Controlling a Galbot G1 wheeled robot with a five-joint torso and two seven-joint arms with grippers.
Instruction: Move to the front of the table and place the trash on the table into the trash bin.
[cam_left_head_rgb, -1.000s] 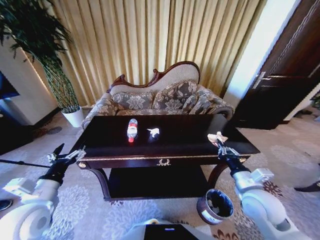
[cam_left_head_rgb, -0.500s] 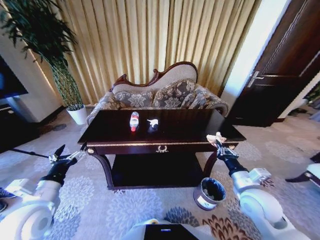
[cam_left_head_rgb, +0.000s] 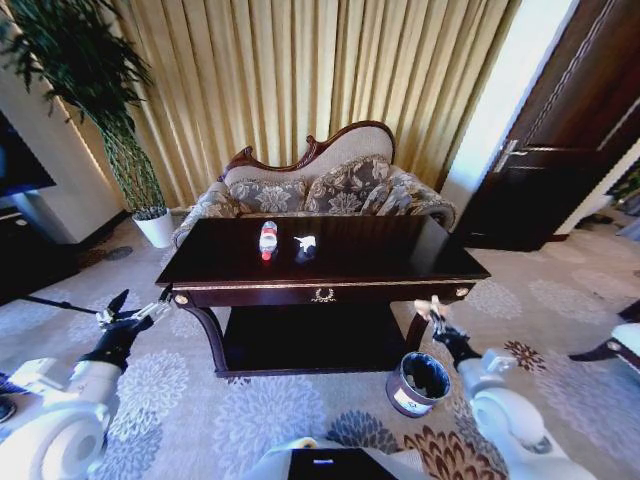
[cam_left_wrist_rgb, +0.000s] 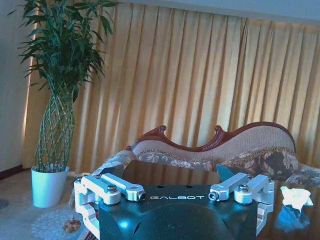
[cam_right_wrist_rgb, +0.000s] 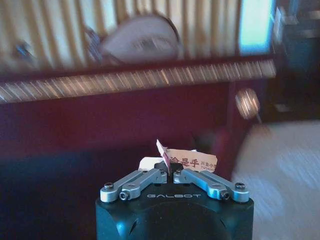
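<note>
Crumpled paper scrap (cam_right_wrist_rgb: 186, 161) pinched in right end effector (cam_right_wrist_rgb: 170, 172).

The right gripper (cam_left_head_rgb: 434, 313), closed on a printed paper scrap (cam_right_wrist_rgb: 189, 161), hangs just off the table's front right corner, with the curved leg (cam_left_head_rgb: 417, 328) close beside it and the tabletop (cam_left_head_rgb: 360, 260) edge above and ahead. Below and slightly nearer the robot, the trash bin (cam_left_head_rgb: 418, 381) stands open-mouthed on the carpet, nothing between it and the gripper. The left gripper (cam_left_head_rgb: 132, 315) sits off the front left corner, open carpet beneath it. Beyond it on the tabletop, the bottle (cam_left_head_rgb: 268, 240) and a white scrap (cam_left_head_rgb: 305, 243) lie near each other, with bare surface around them. The sofa (cam_left_head_rgb: 320, 190) closes off the far side.
</note>
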